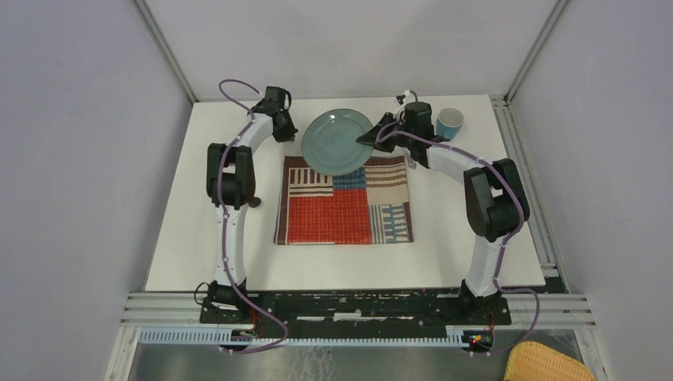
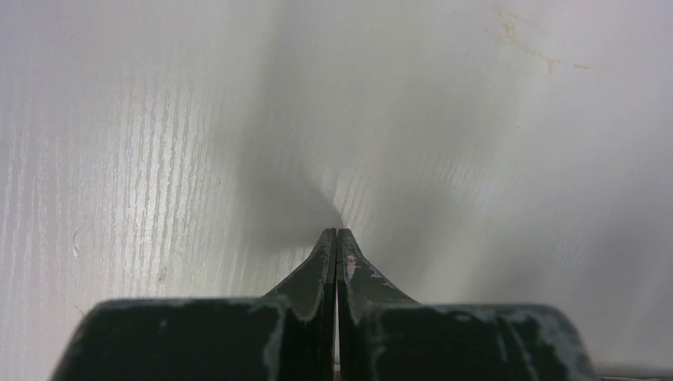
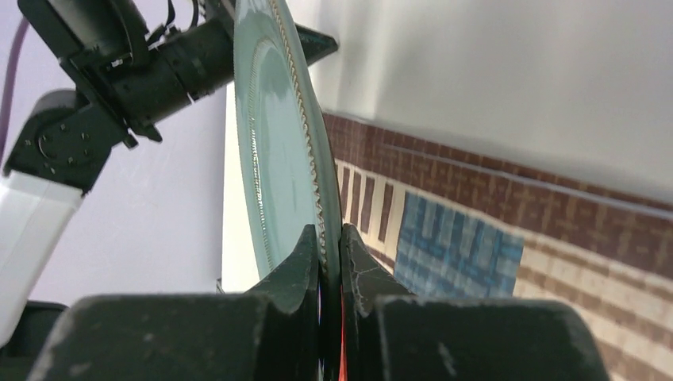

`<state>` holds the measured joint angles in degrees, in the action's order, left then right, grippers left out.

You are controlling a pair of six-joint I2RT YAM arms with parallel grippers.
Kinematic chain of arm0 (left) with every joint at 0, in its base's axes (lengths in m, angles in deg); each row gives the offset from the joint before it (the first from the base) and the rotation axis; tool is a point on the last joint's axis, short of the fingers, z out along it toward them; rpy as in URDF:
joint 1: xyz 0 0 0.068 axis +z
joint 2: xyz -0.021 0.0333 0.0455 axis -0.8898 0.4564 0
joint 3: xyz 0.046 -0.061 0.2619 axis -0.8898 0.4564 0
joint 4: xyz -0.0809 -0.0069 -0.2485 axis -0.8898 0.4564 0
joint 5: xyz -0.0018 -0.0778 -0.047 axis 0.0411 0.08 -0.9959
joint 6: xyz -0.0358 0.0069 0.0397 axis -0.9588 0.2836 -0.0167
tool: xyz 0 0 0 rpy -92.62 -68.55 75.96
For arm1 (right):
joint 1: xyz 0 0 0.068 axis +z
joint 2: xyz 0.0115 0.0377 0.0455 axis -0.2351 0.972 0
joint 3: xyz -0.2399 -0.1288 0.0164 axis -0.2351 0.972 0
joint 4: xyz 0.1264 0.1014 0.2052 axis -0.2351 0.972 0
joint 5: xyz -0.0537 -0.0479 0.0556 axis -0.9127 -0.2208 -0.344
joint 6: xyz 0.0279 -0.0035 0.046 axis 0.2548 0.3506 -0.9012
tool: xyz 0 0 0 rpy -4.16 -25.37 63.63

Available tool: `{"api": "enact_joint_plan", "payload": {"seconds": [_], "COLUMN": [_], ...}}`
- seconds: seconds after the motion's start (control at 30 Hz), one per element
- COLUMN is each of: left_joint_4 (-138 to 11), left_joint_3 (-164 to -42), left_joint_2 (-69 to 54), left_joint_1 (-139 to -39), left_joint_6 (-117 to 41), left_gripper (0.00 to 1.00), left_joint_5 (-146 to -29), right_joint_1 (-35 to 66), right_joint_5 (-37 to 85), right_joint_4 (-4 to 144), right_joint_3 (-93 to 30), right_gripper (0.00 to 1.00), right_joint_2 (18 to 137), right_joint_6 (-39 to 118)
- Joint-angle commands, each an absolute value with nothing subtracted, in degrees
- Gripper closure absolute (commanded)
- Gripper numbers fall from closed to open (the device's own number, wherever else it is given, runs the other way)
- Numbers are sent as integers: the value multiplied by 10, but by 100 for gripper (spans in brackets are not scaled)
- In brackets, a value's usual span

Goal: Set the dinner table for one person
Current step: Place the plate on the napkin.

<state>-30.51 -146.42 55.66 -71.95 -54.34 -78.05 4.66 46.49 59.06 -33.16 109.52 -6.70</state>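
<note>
Seen from above, the white dinner table (image 1: 198,238) carries a striped placemat (image 1: 345,214) at its middle. A green plate (image 1: 337,141) overlaps the placemat's far edge, and a cup (image 1: 449,123) stands beyond its far right corner.

Left wrist view: the left gripper (image 2: 336,238) is closed and empty over bare tabletop.

Right wrist view: the right gripper (image 3: 332,238) pinches the plate's rim, with the placemat alongside.

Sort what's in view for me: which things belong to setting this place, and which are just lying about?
Belongs to the job:
plate, gripped at its rim by the right gripper
patchwork placemat
cup
dinner table

Lying about:
yellow woven basket, off the table at the near right
</note>
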Motion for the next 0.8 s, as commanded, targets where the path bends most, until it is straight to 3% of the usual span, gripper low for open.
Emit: {"api": "enact_joint_plan", "payload": {"seconds": [0.0,0.77], "left_joint_4": [-321,-326], "left_joint_3": [-1448,-1397], "left_joint_2": [503,399], "left_joint_1": [-717,-705], "left_joint_6": [-539,-538], "left_gripper": [98,97], "left_joint_5": [-771,-765], "right_joint_1": [49,63], "right_joint_5": [498,495], "right_joint_4": [541,495], "right_joint_3": [-296,-129], "right_gripper": [100,100], "right_joint_2": [1010,938], "right_joint_6": [-52,-62]}}
